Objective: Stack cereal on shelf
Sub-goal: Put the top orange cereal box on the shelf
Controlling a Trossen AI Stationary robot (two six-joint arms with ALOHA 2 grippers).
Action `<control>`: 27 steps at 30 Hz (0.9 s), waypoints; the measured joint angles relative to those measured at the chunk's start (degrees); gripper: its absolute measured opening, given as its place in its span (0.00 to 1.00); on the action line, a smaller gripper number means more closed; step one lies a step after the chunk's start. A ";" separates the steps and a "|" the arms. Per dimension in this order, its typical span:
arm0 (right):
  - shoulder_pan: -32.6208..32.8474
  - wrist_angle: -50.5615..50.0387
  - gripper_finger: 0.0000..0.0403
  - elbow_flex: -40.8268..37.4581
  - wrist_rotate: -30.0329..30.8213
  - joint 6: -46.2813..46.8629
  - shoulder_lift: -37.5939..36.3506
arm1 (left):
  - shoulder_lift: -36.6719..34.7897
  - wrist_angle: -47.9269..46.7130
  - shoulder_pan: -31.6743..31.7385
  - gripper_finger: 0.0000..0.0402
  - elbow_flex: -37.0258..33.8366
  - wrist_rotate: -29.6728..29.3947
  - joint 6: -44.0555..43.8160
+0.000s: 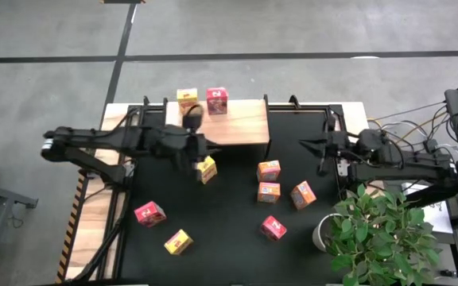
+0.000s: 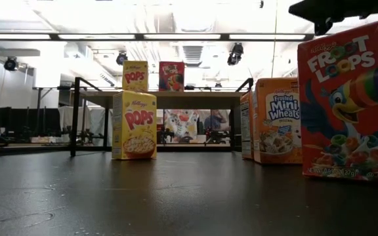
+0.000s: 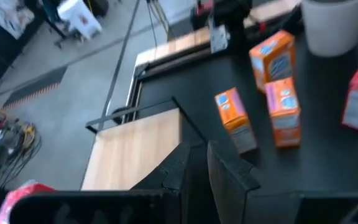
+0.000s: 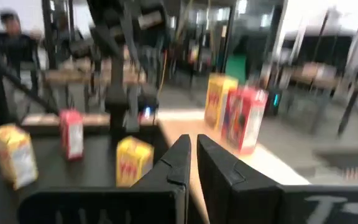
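Observation:
The wooden shelf (image 1: 237, 125) lies at the mat's far edge. A yellow box (image 1: 187, 98) and a pink-red box (image 1: 217, 101) stand upright on its far left part. On the black mat stand a yellow box (image 1: 206, 169), three orange boxes (image 1: 269, 169) (image 1: 269, 191) (image 1: 303, 195), two pink-red boxes (image 1: 273, 228) (image 1: 149, 213) and another yellow box (image 1: 178, 241). My left gripper (image 3: 197, 165) hovers by the shelf's near edge, just above the first yellow box, shut and empty. My right gripper (image 4: 194, 155) waits at the mat's right side, shut and empty.
A potted plant (image 1: 380, 230) in a white pot (image 1: 324, 232) stands at the mat's near right corner. Black rails (image 1: 336, 119) frame the mat. Cables (image 1: 420, 135) lie beyond the right arm. A person (image 4: 8, 28) shows in the room behind.

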 joint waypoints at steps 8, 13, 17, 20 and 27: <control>0.00 -14.45 0.04 6.43 -0.46 5.94 7.61 | -11.01 18.32 -0.74 0.10 -17.97 -0.47 2.99; 0.00 -14.41 0.04 6.61 -0.46 8.18 13.81 | -15.40 23.15 -0.74 0.10 -23.17 -0.48 4.59; 0.02 -14.57 0.04 7.76 -0.61 8.25 19.55 | -17.67 23.46 -0.72 0.10 -24.69 -0.49 4.69; 0.00 -13.51 0.04 10.58 -2.91 7.64 23.23 | -18.56 23.35 -0.70 0.10 -25.51 -0.52 4.72; 0.02 -19.21 0.04 16.60 -6.92 5.49 30.93 | -19.12 23.22 -0.70 0.10 -27.71 -3.10 5.80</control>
